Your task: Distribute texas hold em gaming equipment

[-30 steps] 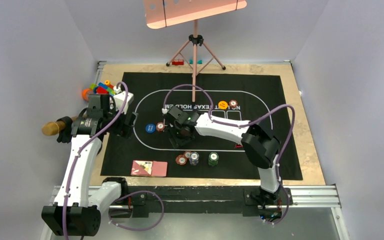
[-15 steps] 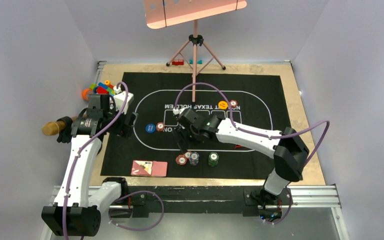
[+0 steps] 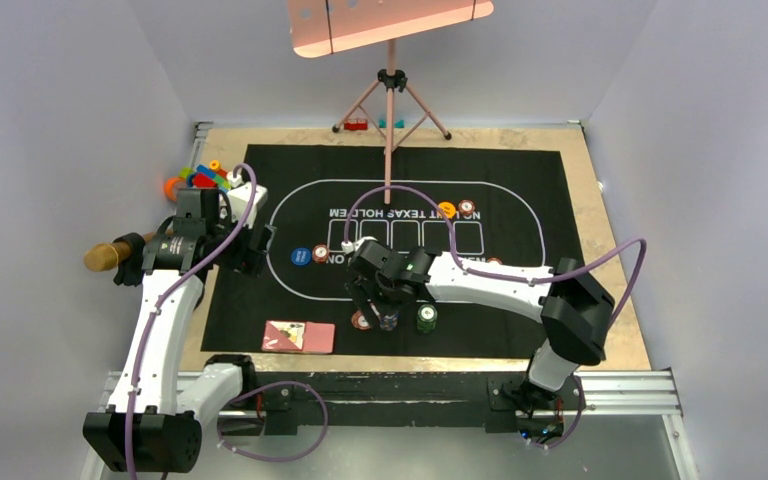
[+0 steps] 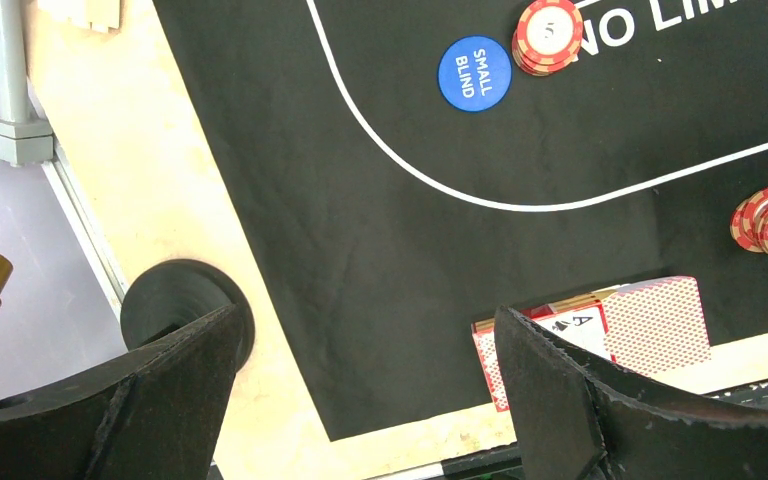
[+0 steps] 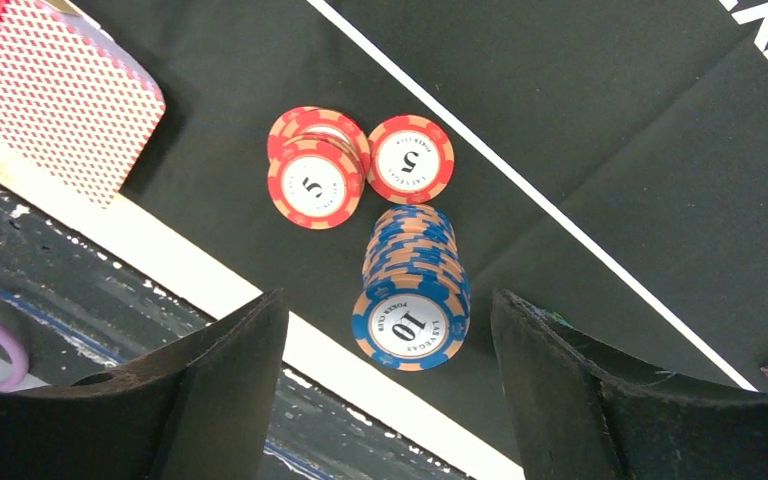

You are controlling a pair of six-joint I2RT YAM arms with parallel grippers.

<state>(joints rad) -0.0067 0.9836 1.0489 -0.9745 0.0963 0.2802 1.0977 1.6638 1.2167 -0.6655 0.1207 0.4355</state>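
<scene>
My right gripper (image 3: 376, 300) is open and hangs over the chip stacks near the mat's front edge. In the right wrist view a tall blue-and-tan "10" chip stack (image 5: 412, 295) stands between my open fingers (image 5: 230, 380), untouched. Two small red "5" chip piles (image 5: 315, 180) (image 5: 411, 158) lie just beyond it. A green chip stack (image 3: 427, 318) stands to the right. Pink-red-backed cards (image 3: 299, 336) lie front left. My left gripper (image 3: 256, 250) is open and empty at the mat's left edge, above bare mat (image 4: 380, 250). A blue "small blind" button (image 4: 473, 73) lies beside a red chip stack (image 4: 548, 35).
An orange button (image 3: 446, 209) and a red chip (image 3: 468, 207) lie on the far side of the black printed mat (image 3: 550, 180). Colourful toy blocks (image 3: 200, 178) sit off the mat at the left. A pink tripod (image 3: 390, 100) stands at the back.
My right arm has swung from the mat's middle toward the near edge and now sits over the chip stacks, still open. The left arm has not moved.
</scene>
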